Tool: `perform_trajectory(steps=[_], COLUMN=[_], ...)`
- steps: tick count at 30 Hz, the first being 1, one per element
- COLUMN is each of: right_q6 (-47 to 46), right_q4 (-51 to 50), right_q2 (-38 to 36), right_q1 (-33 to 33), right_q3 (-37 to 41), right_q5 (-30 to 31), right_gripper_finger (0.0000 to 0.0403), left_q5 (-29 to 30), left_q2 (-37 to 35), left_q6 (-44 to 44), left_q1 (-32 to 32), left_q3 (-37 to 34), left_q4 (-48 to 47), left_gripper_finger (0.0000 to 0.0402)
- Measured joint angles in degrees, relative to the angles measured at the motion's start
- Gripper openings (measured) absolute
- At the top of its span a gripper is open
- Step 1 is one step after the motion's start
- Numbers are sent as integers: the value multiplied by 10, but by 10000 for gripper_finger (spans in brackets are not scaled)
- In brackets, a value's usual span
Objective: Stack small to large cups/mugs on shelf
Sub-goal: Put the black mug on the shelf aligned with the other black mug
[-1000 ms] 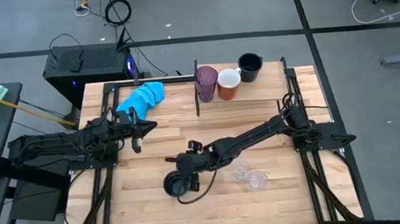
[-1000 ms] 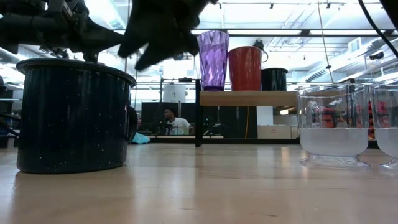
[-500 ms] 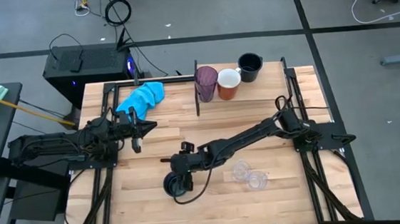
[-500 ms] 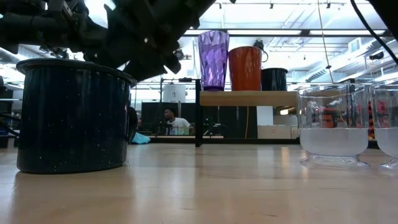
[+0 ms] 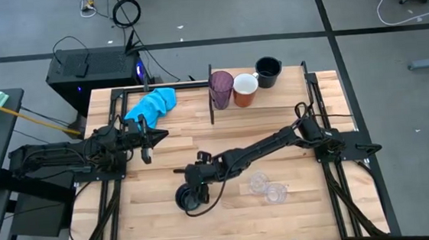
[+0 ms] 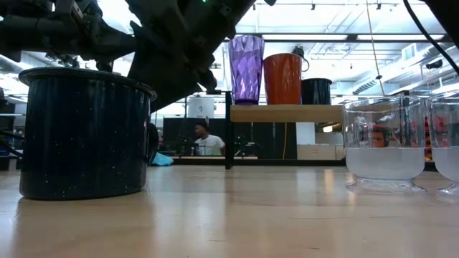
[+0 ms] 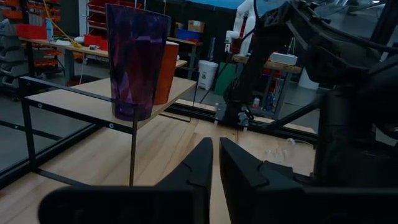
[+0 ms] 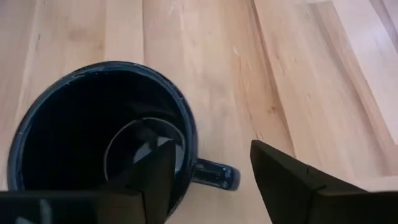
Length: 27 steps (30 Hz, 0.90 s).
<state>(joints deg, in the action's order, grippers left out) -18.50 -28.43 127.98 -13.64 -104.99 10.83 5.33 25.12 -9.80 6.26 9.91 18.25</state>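
A dark navy mug (image 5: 188,199) stands upright on the tabletop near the front; it also shows in the low view (image 6: 84,132). My right gripper (image 5: 197,184) is open just above it. In the right wrist view one finger (image 8: 152,180) stands over the mug's hollow (image 8: 93,134) and the other (image 8: 292,180) outside, with the handle (image 8: 214,174) between them. The purple tumbler (image 5: 221,89), the orange mug (image 5: 245,89) and a black mug (image 5: 268,71) stand on the shelf (image 5: 282,97). Two clear cups (image 5: 258,182) (image 5: 275,193) stand on the table. My left gripper (image 5: 145,138) waits shut at the left.
A bright blue cloth (image 5: 152,103) lies at the far left of the table. The shelf's black uprights (image 5: 212,97) stand beside the tumbler. The clear cups stand close to the right of the navy mug. A person (image 6: 204,140) sits in the room behind.
My right gripper has come down and a little toward the table's left and near edges, over the navy mug's rim. The mug has stayed where it was.
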Motion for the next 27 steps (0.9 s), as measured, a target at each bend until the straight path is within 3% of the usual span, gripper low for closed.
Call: perform_trajectory(steps=[10, 27], right_q6=[-19, -57], right_q4=[-35, -112], right_q2=[0, -4], right_q1=[21, 39], right_q3=[0, 0], right_q5=[12, 13], right_gripper_finger=[180, 169], left_q5=[0, 0], left_q2=[0, 0], left_q6=[0, 0], left_q1=[0, 0], left_q3=[0, 0], left_q4=[0, 0], left_gripper_finger=[33, 28])
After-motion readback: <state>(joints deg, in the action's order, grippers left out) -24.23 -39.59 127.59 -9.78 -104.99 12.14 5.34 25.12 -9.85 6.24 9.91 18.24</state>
